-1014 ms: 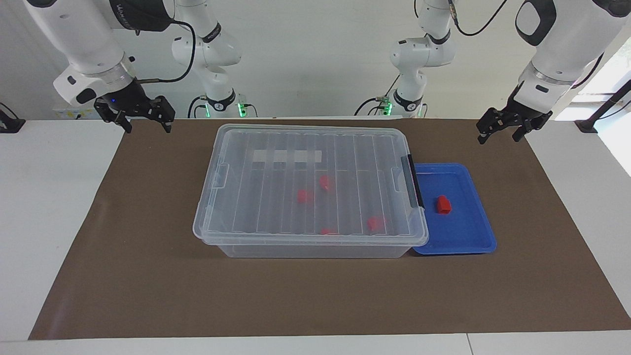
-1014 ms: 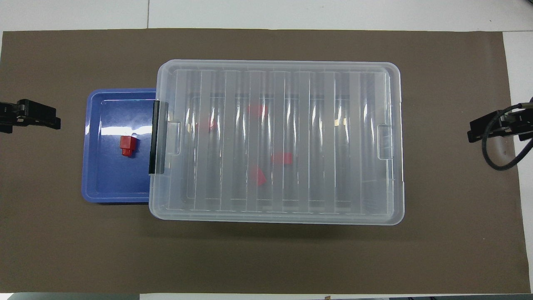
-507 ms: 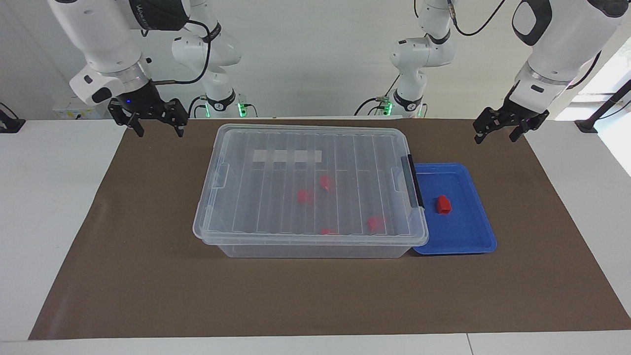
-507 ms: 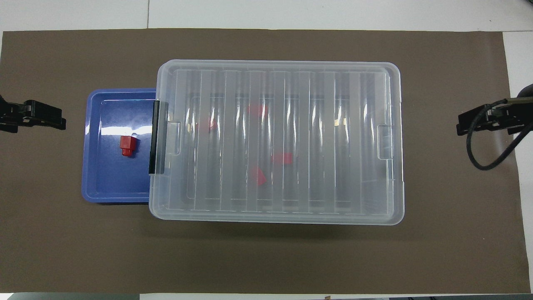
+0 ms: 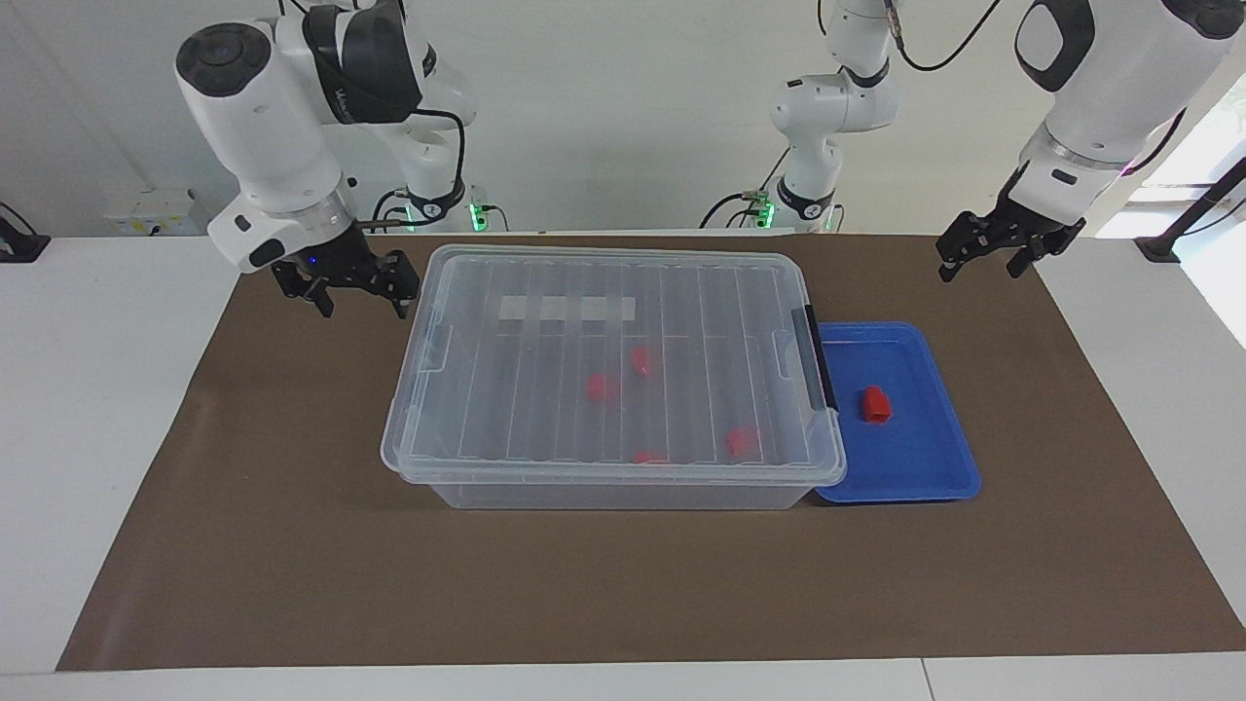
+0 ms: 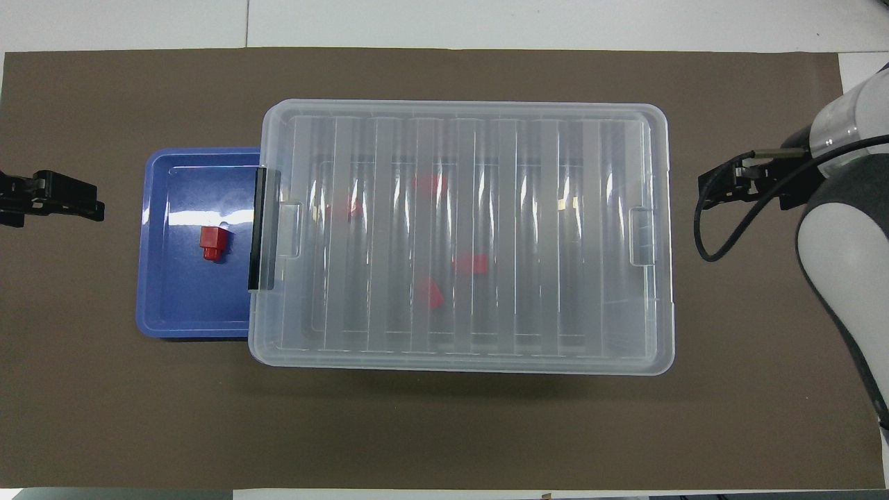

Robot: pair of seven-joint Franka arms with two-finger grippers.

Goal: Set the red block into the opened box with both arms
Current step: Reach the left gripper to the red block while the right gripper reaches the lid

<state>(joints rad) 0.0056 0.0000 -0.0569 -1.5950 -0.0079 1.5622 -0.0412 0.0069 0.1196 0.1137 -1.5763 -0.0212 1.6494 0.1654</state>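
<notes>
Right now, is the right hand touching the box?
Apart. In the facing view the right hand hangs open above the brown mat beside the box, and mat shows between its fingertips and the lid's edge.

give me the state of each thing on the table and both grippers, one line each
box: lid on, closed, four red pieces inside
red block: lying loose in the blue tray
blue tray: flat on the mat, one edge tucked under the box's lid rim
left gripper: open, empty, over the mat near the tray
right gripper: open, empty, beside the box's end
</notes>
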